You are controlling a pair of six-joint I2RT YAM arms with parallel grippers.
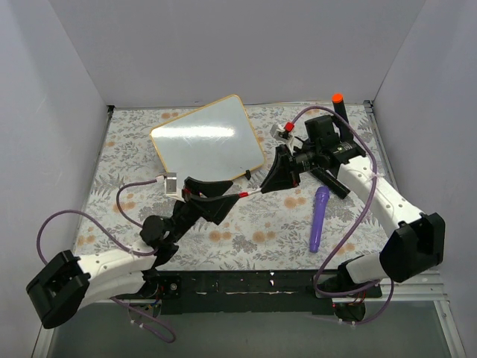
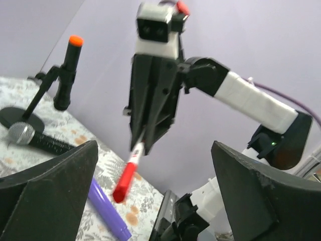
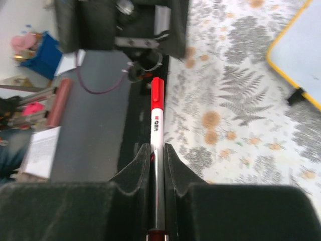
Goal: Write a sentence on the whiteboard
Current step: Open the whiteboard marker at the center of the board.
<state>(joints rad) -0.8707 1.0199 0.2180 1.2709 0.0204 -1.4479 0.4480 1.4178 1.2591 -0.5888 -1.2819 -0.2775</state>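
The whiteboard [image 1: 207, 139] lies at the back centre of the floral cloth, and one yellow-framed corner of it [image 3: 301, 45] shows in the right wrist view. No sentence is visible on it; its face reads plain white under glare. My right gripper [image 1: 263, 188] [image 3: 157, 146] is shut on a red-capped white marker [image 3: 157, 125], cap pointing out toward the left arm. My left gripper [image 1: 227, 198] [image 2: 154, 148] stands wide open just in front of the cap. The marker [image 2: 126, 175] hangs between its fingers [image 2: 55, 181] without touching them.
A purple marker [image 1: 319, 218] [image 2: 108, 213] lies on the cloth at the right. A black microphone [image 2: 30, 138] and a black stand with an orange tip [image 1: 337, 101] [image 2: 67, 70] are at the back right. White walls close in the table on three sides.
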